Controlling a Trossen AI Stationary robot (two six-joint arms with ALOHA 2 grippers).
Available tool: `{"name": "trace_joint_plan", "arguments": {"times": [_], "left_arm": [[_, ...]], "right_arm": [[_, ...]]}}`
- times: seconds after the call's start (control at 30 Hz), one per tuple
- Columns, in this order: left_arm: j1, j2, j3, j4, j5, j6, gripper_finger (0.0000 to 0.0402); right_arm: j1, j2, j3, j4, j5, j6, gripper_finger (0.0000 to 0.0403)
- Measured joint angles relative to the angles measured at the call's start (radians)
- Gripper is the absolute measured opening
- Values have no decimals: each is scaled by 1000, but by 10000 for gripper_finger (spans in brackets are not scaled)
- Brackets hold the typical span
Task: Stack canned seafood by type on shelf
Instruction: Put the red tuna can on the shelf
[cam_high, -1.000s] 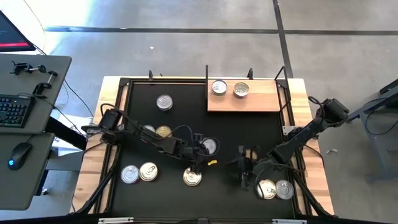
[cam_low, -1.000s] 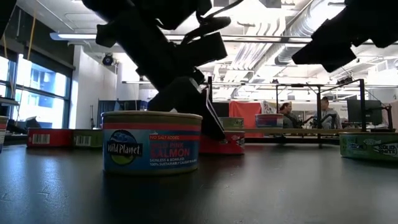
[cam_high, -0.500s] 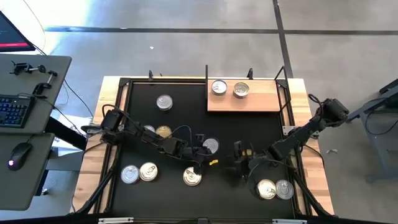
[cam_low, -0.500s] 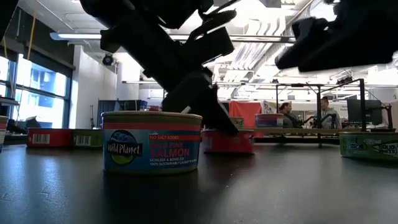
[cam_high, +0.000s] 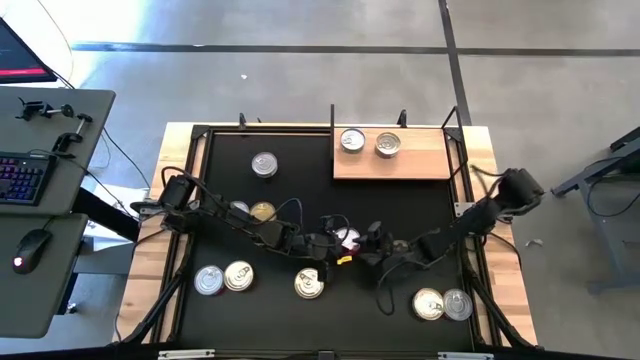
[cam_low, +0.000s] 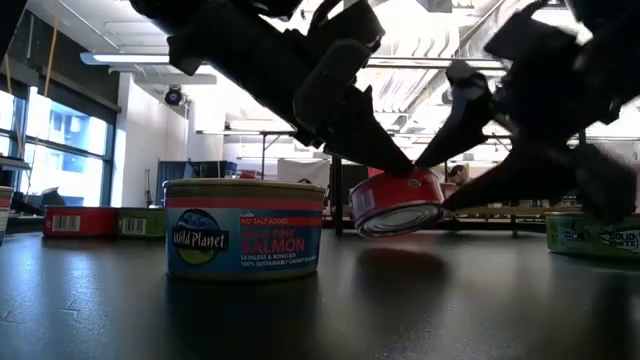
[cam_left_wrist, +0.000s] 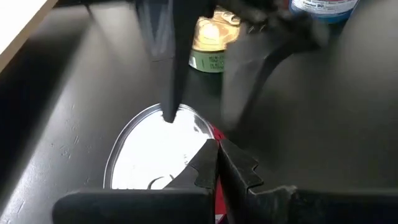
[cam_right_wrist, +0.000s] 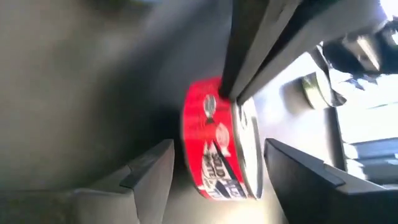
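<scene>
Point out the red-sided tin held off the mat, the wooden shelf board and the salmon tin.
Red-sided tin (cam_low: 397, 201): low view, its side wall.
Wooden shelf board (cam_high: 425, 160): high view, bare wood.
Salmon tin (cam_low: 243, 238): low view, its label.

Both arms are dark, near-black, built of slim jointed links with rounded housings at the joints and black cables looping loosely alongside. The left gripper (cam_high: 336, 243) carries a small yellow marking beside its thin, flat, tapering black fingers (cam_left_wrist: 205, 163). The right gripper (cam_high: 372, 243) has broader, blade-like dark fingers (cam_right_wrist: 152, 168).

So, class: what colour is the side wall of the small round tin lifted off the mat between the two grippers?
Red, on the small round tin; clearest in the right wrist view.
</scene>
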Motion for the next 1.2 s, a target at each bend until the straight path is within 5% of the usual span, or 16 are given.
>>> {"name": "trace_joint_plan", "arguments": {"times": [0.17,0.4,0.6,0.73,1.0,1.1,1.2], "left_arm": [[0,0,0,2,4,-1,0],[2,-5,3,32,12,-5,0],[-2,-43,4,-35,-41,-39,11],[-10,-111,4,-227,-165,-132,19],[-17,-125,2,-345,-239,-247,21],[-19,-105,1,-290,-241,-254,21],[-20,-82,1,-201,-248,-270,21]], "right_arm": [[0,79,0,38,57,3,225],[-3,95,0,49,52,97,113],[24,53,1,-10,75,198,113],[55,-92,50,-332,106,435,113],[-64,-256,370,-1473,107,984,113],[-208,-255,390,-1651,105,1009,113],[-375,-256,346,-1624,101,914,113]]}}
